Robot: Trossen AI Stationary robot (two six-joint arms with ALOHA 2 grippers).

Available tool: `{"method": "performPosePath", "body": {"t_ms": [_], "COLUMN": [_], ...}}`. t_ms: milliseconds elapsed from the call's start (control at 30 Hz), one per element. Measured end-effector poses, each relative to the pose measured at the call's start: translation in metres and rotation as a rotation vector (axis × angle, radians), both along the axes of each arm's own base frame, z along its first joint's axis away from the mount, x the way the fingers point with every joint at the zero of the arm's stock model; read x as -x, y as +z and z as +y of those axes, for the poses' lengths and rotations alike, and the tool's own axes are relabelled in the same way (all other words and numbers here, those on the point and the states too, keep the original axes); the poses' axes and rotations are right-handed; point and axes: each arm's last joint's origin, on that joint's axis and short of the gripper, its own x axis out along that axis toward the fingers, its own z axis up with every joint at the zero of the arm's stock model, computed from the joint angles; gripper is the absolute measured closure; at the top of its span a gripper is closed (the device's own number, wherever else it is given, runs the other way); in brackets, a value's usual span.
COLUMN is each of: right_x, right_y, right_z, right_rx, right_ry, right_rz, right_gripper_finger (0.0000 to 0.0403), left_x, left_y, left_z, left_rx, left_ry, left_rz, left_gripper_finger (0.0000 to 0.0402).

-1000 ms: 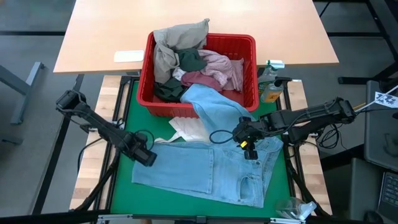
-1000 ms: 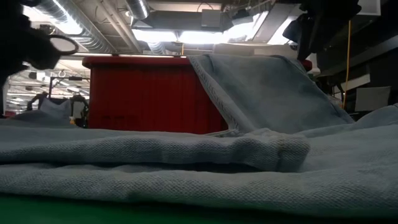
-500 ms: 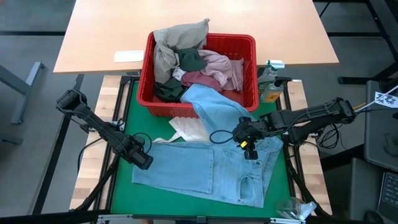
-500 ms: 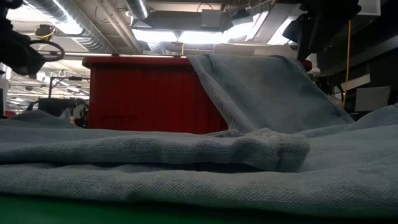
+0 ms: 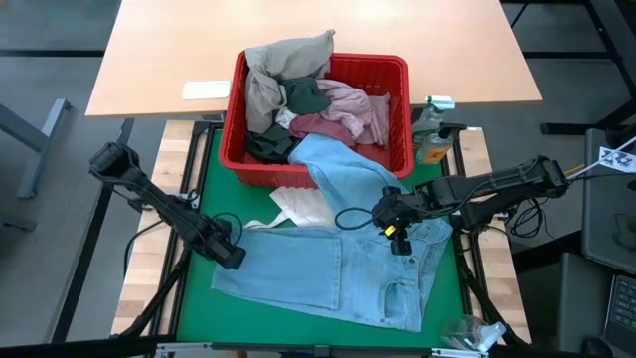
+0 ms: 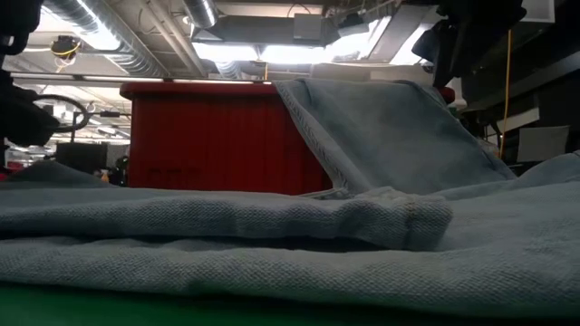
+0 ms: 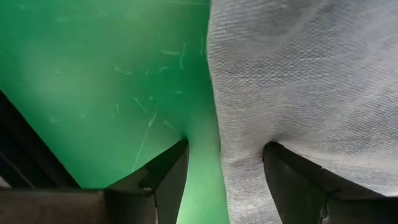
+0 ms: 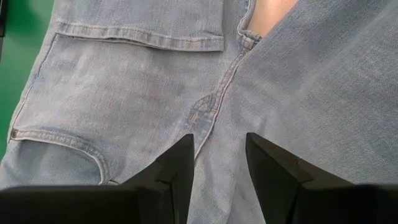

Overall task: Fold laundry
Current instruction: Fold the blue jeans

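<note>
Flat, light blue jeans (image 5: 328,273) (one leg in basket (image 5: 397,149)), green mat (image 5: 298,323)

Counted: 1 pair of light blue jeans (image 5: 338,268) | 1 red basket (image 5: 397,109) | at least 5 garments (image 5: 298,94) heaped inside | 1 white piece (image 5: 298,207) | 2 arms (image 5: 164,204) | 1 bottle (image 5: 432,134)

The jeans (image 5: 338,273) are light blue denim, coarse-woven and matt. The mat (image 7: 93,81) beneath is smooth green, finely scratched. The basket (image 5: 397,149) is glossy red plastic; the tabletop (image 5: 179,50) is pale matt wood.
</note>
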Motion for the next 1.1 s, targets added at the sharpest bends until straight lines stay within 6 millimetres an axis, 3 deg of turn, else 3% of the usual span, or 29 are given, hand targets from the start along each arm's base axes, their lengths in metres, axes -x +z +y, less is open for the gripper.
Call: {"method": "performPosePath", "body": {"t_ms": [233,800,967,1100], "right_x": [0.0,0.0,0.0,0.0], "right_y": [0.0,0.0,0.0,0.0], "right_z": [0.0,0.0,0.0,0.0], "right_rx": [0.0,0.0,0.0,0.001], "right_ry": [0.0,0.0,-0.001,-0.001], "right_rz": [0.001,0.001,0.001,0.003], "right_gripper_finger": [0.0258,0.0258,0.0258,0.0258], "left_x": [0.001,-0.005,-0.006,-0.01], "left_y": [-0.003,-0.004,0.001,0.018], "left_z": [0.0,-0.002,-0.003,-0.005], "left_rx": [0.012,0.024,0.028,0.014], "left_ry": [-0.006,0.057,0.017,-0.029], "left_rz": [-0.012,-0.072,-0.083,-0.081], "left_gripper_finger": [0.0228,0.0386,0.0393,0.0397]}}
